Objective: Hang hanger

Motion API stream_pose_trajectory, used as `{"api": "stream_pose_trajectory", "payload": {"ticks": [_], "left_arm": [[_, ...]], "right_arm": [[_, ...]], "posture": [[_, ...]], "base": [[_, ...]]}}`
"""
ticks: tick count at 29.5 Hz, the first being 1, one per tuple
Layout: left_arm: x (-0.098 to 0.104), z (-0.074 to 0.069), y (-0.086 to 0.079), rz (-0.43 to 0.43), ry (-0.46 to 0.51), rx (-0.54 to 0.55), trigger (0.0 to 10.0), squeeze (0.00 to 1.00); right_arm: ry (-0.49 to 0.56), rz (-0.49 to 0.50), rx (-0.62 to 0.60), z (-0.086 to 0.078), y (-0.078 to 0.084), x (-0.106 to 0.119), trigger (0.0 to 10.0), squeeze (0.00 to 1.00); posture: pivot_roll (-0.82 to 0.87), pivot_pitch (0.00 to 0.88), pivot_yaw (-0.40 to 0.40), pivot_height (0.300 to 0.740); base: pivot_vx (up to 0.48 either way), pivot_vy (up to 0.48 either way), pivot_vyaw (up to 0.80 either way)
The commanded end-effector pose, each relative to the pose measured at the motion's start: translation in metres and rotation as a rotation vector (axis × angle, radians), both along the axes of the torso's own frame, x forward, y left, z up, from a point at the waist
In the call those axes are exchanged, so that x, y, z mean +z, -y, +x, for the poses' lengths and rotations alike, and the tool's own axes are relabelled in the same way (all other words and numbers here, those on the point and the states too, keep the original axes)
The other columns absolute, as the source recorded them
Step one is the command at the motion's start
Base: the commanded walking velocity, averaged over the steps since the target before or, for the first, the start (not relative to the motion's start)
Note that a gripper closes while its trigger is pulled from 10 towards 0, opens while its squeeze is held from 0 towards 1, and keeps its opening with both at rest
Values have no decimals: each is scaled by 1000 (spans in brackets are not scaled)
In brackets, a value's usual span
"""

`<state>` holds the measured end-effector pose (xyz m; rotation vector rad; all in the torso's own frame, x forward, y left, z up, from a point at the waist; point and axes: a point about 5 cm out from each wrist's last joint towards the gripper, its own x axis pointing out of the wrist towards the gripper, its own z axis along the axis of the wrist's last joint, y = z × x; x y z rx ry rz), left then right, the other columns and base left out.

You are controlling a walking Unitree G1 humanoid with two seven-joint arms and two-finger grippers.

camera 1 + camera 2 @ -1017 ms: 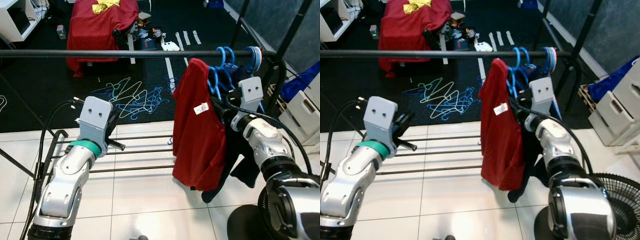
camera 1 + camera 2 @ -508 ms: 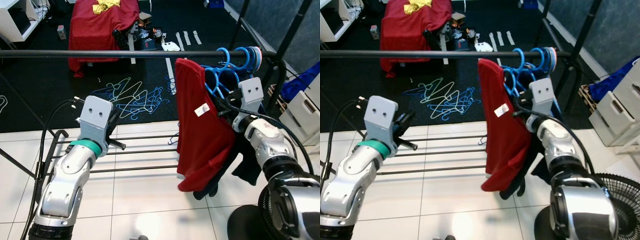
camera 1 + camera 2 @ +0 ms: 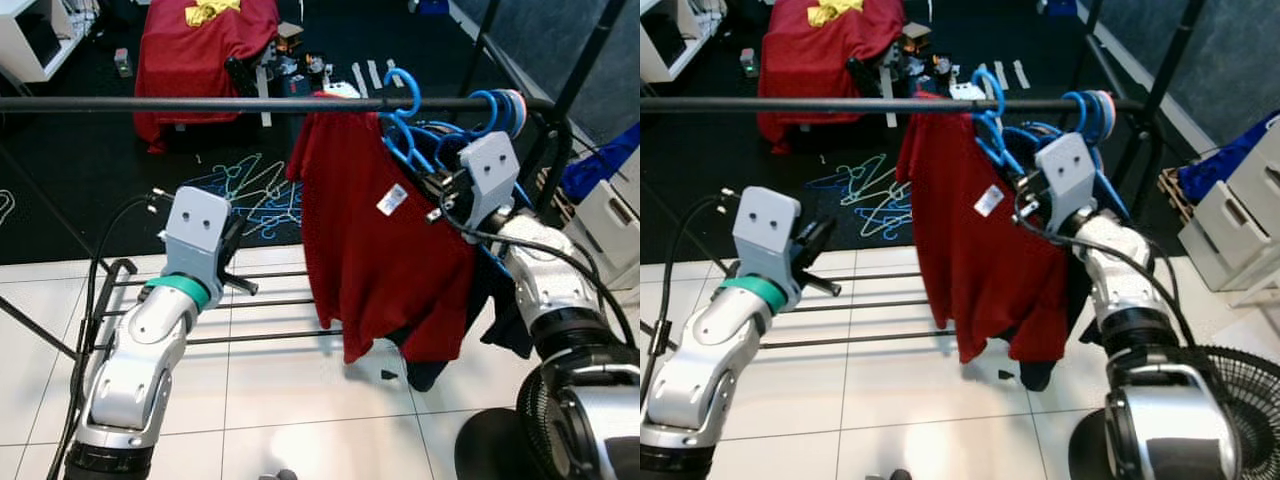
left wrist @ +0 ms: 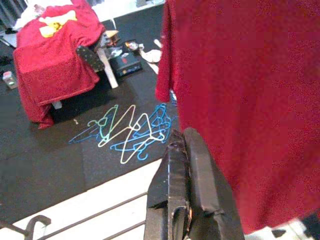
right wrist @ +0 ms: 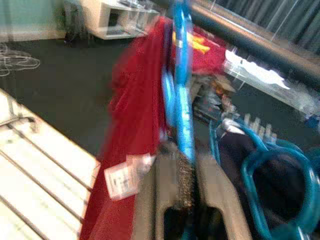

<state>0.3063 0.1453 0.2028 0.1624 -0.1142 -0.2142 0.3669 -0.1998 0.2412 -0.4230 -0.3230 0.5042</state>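
A red shirt (image 3: 385, 260) hangs on a blue hanger (image 5: 181, 90) beneath the black rail (image 3: 150, 104). The hanger's hook (image 3: 405, 82) curls up above the bar; whether it rests on the bar I cannot tell. My right gripper (image 3: 432, 190) is shut on the hanger's neck just under the rail, behind the shirt's collar. My left gripper (image 3: 240, 280) is shut on nothing, lower down to the left of the shirt and apart from it. Its fingers (image 4: 185, 195) are pressed together in the left wrist view.
More blue hangers (image 3: 492, 108) and a dark garment (image 3: 505, 320) crowd the rail's right end. Low rack bars (image 3: 270, 302) cross the white tiles below. Loose hangers (image 4: 130, 132) lie on the dark floor before a red-draped table (image 3: 205, 45). A fan (image 3: 1240, 400) stands at lower right.
My right gripper has lifted the hanger and red shirt up and to the left, bringing the hook from beside the rail to above it. The left arm has barely moved.
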Motion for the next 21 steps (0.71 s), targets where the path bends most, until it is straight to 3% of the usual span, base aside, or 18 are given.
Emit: {"api": "stream_pose_trajectory", "payload": {"ticks": [1, 3, 4, 6, 9, 11, 13, 17, 19, 21], "left_arm": [[-3, 0, -2, 7, -11, -12, 10000, 0], [-3, 0, -2, 7, -11, -12, 10000, 0], [-1, 0, -2, 27, -12, -40, 10000, 0], [-1, 0, -2, 27, -12, -40, 10000, 0], [0, -3, -2, 48, -20, -109, 10000, 0], [0, -3, -2, 48, -20, -109, 10000, 0], [2, -9, 3, 16, -52, -198, 10000, 0], [4, -15, 4, -3, -58, -263, 10000, 0], [13, -21, 9, -78, -33, -303, 10000, 0], [17, -22, 11, -115, -23, -316, 10000, 0]], "right_arm": [[63, 18, 72, -18, -9, 15, 10000, 0], [63, 18, 72, -18, -9, 15, 10000, 0], [43, 20, 95, -32, -12, 7, 10000, 0], [43, 20, 95, -32, -12, 7, 10000, 0], [5, 39, 115, -49, -18, -7, 10000, 0], [5, 39, 115, -49, -18, -7, 10000, 0], [-22, 57, 156, -61, -28, -14, 10000, 0], [-40, 48, 236, -65, -43, -14, 10000, 0], [-85, 24, 318, -68, -57, -14, 10000, 0], [-105, 18, 344, -69, -61, -14, 10000, 0]], "posture": [[16, 95, 119, 740], [16, 95, 119, 740], [9, 99, 119, 740], [9, 99, 119, 740], [-9, 103, 122, 740], [-9, 103, 122, 740], [-12, 102, 116, 740], [-15, 98, 87, 740], [-15, 89, 33, 740], [-15, 88, 25, 740]], "base": [[0, 0, 0], [0, 0, 0], [0, 0, 0], [0, 0, 0], [0, 0, 0], [0, 0, 0], [0, 0, 0], [0, 0, 0], [0, 0, 0], [0, 0, 0]]}}
